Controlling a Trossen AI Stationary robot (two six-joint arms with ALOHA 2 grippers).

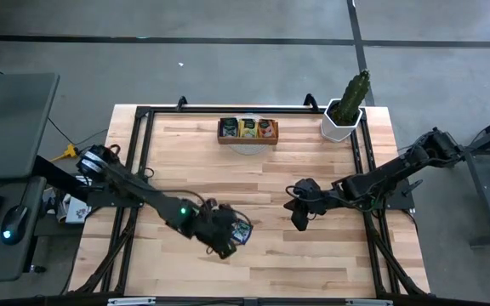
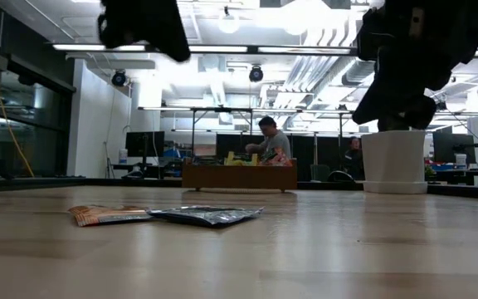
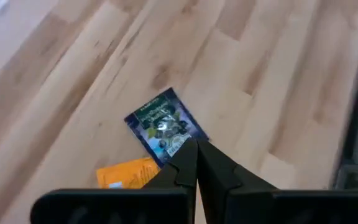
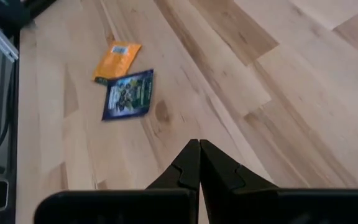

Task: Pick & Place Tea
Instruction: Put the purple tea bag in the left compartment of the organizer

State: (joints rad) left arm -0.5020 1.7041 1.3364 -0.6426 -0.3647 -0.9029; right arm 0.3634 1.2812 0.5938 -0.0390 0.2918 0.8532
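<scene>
The left pincer (image 3: 196,163) has its fingers pressed together, with nothing between them as far as I can see. It hovers above the near-left part of the surface (image 1: 313,178), and its tips point at the edge of a dark blue sachet (image 3: 165,124). An orange sachet (image 3: 131,172) lies just beside the blue one, their corners touching or slightly overlapping. In the low view both sachets lie flat on the wood, and the arms hang above them.

The right pincer (image 4: 199,163) is also pressed together and empty, waiting over the middle right.

At the far side stands the wooden tray (image 1: 247,138), which already holds several sachets in its three compartments. Beside it to the right is a cactus in a white pot (image 1: 345,111).

I judge the task is mostly done: these two sachets on the surface are left, and neither is gripped yet.
</scene>
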